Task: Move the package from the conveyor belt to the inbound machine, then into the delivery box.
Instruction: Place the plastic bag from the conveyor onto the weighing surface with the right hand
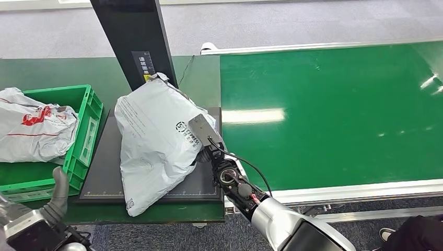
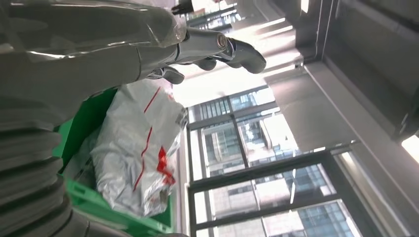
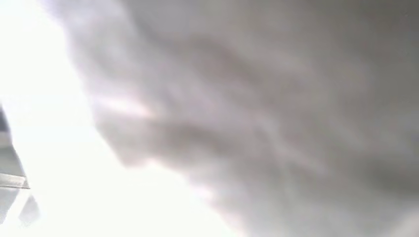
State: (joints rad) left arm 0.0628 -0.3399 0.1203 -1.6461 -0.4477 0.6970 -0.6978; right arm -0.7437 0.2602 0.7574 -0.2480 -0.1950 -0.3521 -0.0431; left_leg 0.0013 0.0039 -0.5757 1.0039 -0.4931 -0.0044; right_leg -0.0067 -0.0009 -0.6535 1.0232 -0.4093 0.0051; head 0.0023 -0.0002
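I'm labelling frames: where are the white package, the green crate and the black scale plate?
white package (image 1: 151, 151), head view, its middle.
green crate (image 1: 89, 130), head view, right wall.
black scale plate (image 1: 104, 167), head view, bare left part.

The fingers of the right hand (image 1: 201, 137) hide behind the big white plastic package (image 1: 154, 146). The right wrist view is a grey blur. The green plastic box (image 1: 86, 130) is cut off.

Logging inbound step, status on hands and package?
Right hand against the white plastic mailer package, grasp not visible. Package on black scanner platform. Left hand open by green plastic crate, which holds another white bag.
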